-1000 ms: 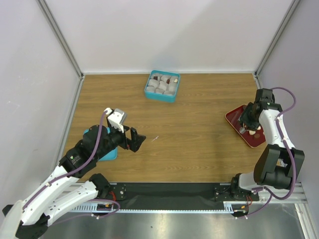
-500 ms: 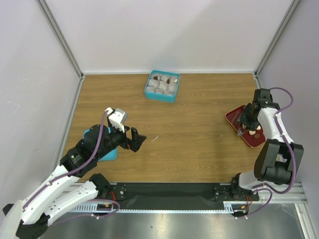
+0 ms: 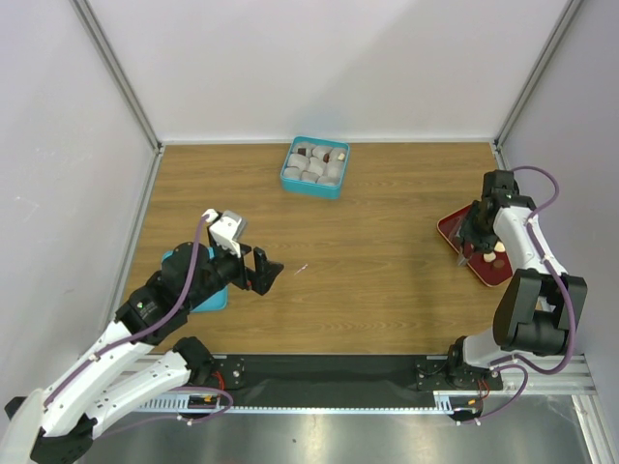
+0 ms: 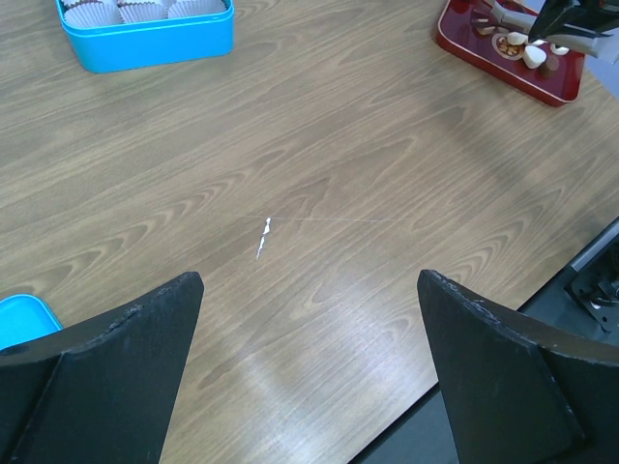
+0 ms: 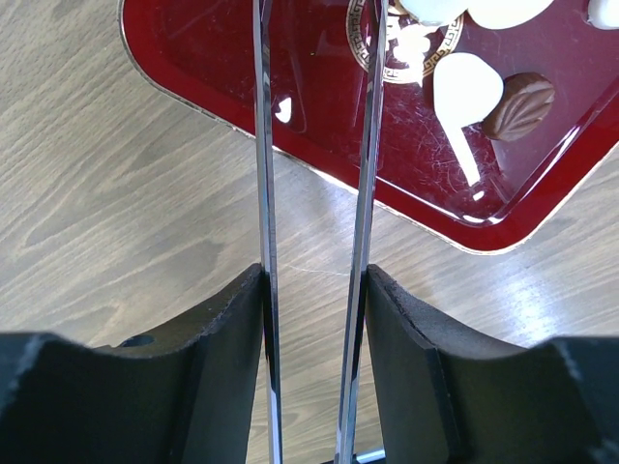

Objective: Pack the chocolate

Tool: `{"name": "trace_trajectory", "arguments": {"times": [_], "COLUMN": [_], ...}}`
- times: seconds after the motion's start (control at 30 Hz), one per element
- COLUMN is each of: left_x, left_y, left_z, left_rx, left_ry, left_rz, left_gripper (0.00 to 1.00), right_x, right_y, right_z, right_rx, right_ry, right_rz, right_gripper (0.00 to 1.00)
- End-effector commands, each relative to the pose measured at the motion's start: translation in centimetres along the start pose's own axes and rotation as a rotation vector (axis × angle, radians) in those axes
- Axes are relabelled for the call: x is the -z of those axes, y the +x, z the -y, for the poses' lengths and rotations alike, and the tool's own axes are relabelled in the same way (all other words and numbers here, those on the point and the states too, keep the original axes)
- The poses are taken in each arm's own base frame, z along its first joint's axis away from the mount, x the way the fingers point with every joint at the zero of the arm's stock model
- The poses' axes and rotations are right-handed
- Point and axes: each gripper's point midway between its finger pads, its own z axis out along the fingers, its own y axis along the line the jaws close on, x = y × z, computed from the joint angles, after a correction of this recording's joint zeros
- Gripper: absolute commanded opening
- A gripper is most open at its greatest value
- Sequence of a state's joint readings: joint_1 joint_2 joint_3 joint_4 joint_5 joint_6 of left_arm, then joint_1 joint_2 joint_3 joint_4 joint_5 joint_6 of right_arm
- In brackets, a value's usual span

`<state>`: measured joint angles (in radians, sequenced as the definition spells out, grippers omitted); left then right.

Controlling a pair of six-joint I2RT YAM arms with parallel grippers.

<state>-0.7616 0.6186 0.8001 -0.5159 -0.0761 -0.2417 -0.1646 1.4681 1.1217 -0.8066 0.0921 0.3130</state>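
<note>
Chocolate pieces lie on a red tray (image 5: 319,116): a cream one (image 5: 467,85), a brown leaf-shaped one (image 5: 519,104), and more cream ones at the top edge (image 5: 503,12). My right gripper (image 5: 314,280) is shut on long metal tweezers (image 5: 263,145). Their two blades reach over the tray's near-left part, with the tips out of view. In the top view this gripper (image 3: 471,232) hangs over the tray (image 3: 491,273). The teal box (image 3: 314,166) at the back holds paper cups and a few dark pieces (image 3: 303,152). My left gripper (image 3: 266,271) is open and empty above the table.
A teal lid (image 3: 198,293) lies under my left arm near the table's left side. A small white speck with a thin thread (image 4: 263,235) lies on the wood in front of my left gripper. The tray sits close to the right wall.
My right gripper has shifted a little to the left with the tweezers, toward the tray's left edge. The left arm has not moved.
</note>
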Motion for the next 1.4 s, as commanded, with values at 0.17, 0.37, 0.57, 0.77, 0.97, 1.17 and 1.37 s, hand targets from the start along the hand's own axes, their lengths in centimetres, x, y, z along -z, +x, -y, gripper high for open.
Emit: {"name": "trace_trajectory", "arguments": {"times": [0.17,0.37,0.57,0.77,0.97,1.17,1.37], "left_x": [0.2,0.2,0.2,0.2,0.2,0.2,0.2], "left_y": [-1.2,-1.2,-1.2,-1.3,-1.2,-1.3,-1.3], "left_z": [0.0,-0.1,-0.1,-0.1,-0.1,-0.1,0.0], "left_rx": [-0.018,-0.02,-0.019,-0.019,-0.02,-0.019,-0.019], "left_ry": [-0.001,-0.002,-0.005,-0.005,-0.004,-0.003,0.0], "left_rz": [0.05,0.049,0.051,0.051,0.051,0.052,0.052], "left_gripper": [1.0,1.0,1.0,1.0,1.0,1.0,1.0], "right_x": [0.2,0.0,-0.2,0.2,1.2,1.7,1.6], "right_y": [-1.1,-0.8,-0.8,-0.8,-1.1,-1.5,-1.4], "right_z": [0.4,0.0,-0.3,-0.6,-1.1,-1.1,-1.2], "right_rx": [0.024,0.042,0.049,0.071,0.087,0.087,0.088], "right_ry": [0.03,0.008,-0.002,-0.002,-0.001,0.002,-0.002], "right_rz": [0.019,0.001,-0.011,-0.011,0.006,0.019,0.007], "right_gripper": [0.49,0.49,0.49,0.46,0.45,0.44,0.42]}}
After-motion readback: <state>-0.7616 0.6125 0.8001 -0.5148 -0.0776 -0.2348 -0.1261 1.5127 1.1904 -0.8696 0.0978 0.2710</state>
